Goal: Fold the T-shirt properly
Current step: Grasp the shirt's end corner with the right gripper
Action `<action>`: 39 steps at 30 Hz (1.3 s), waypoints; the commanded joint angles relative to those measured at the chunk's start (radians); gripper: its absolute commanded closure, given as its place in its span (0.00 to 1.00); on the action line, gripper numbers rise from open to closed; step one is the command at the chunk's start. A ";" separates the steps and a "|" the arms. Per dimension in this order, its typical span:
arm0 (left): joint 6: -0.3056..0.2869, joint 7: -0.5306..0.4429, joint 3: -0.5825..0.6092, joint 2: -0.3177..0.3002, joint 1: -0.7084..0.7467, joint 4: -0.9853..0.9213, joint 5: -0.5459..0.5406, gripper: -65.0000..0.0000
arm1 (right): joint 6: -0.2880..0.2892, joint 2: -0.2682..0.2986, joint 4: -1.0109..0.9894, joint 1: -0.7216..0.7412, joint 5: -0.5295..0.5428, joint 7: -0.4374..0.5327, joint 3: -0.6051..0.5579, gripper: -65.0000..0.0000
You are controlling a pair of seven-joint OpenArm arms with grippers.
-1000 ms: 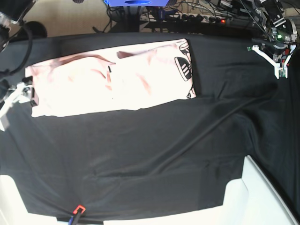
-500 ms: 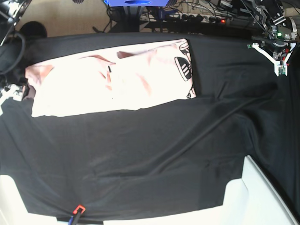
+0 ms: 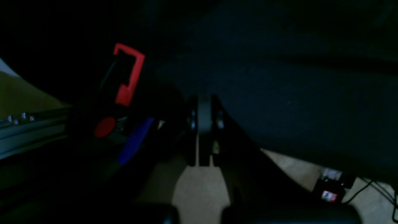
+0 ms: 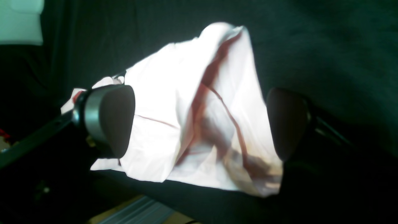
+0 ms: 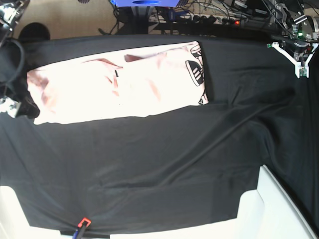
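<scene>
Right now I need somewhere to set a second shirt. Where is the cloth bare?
The black table cloth is bare across the wide stretch below the T-shirt, and between the shirt's printed end and the left gripper. It is crowded at the shirt's other end, where the open right gripper faces it.

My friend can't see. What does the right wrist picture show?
A crumpled pale pink T-shirt lies on a black table cloth, and the right gripper is open with its two dark fingers on either side of the shirt, not squeezing it.
</scene>
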 commanded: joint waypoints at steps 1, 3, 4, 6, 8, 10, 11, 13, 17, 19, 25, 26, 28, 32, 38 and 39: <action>0.003 -0.014 -0.005 -0.014 0.000 0.013 -0.001 1.00 | 0.007 0.036 0.011 0.011 0.040 0.010 0.006 0.00; 0.003 -0.014 -0.005 -0.014 0.000 0.007 -0.001 1.00 | 0.007 0.051 -0.021 0.011 0.045 0.017 0.006 0.00; 0.003 -0.014 -0.003 -0.014 0.000 0.007 -0.001 1.00 | 0.007 0.059 -0.042 0.011 0.037 0.033 0.006 0.00; 0.003 -0.014 -0.003 -0.014 0.000 0.007 -0.001 1.00 | 0.007 0.074 -0.090 0.011 0.018 0.067 -0.001 0.00; 0.003 -0.014 -0.003 -0.014 0.000 0.007 -0.001 1.00 | 0.007 0.077 -0.130 0.011 -0.009 0.086 -0.003 0.00; 0.003 -0.014 -0.003 -0.019 0.000 0.007 -0.001 1.00 | 0.007 0.076 -0.140 0.012 -0.034 0.090 -0.003 0.00; 0.003 -0.014 -0.003 -0.019 0.000 0.007 -0.001 1.00 | 0.007 0.076 -0.140 0.012 -0.043 0.090 -0.003 0.00; 0.003 -0.014 -0.003 -0.020 0.000 0.009 -0.001 1.00 | 0.007 0.076 -0.140 0.012 -0.071 0.090 -0.003 0.00; 0.003 -0.014 -0.006 -0.020 0.000 0.009 -0.001 1.00 | 0.007 0.059 -0.142 0.011 -0.153 0.090 -0.003 0.00; 0.003 -0.014 -0.005 -0.020 0.002 0.009 -0.001 1.00 | 0.007 0.025 -0.142 0.011 -0.170 0.088 -0.006 0.00; 0.003 -0.014 -0.006 -0.020 0.002 0.009 -0.001 1.00 | 0.007 -0.044 -0.134 0.008 -0.172 0.088 -0.124 0.00; 0.003 -0.014 -0.008 -0.020 0.002 0.009 -0.001 1.00 | 0.007 -0.050 -0.134 0.008 -0.172 0.086 -0.129 0.00; 0.003 -0.014 -0.008 -0.027 0.009 0.009 -0.001 1.00 | 0.007 -0.054 -0.134 0.006 -0.172 0.082 -0.129 0.00; 0.003 -0.016 -0.006 -0.042 0.022 0.007 -0.002 1.00 | 0.007 -0.061 -0.133 0.005 -0.172 0.080 -0.126 0.00; 0.003 -0.016 -0.003 -0.050 0.022 0.007 -0.002 1.00 | 0.007 -0.038 -0.133 0.005 -0.170 0.070 -0.093 0.00; 0.003 -0.016 -0.003 -0.050 0.022 0.007 -0.002 1.00 | 0.007 -0.031 -0.133 0.005 -0.170 0.057 -0.093 0.00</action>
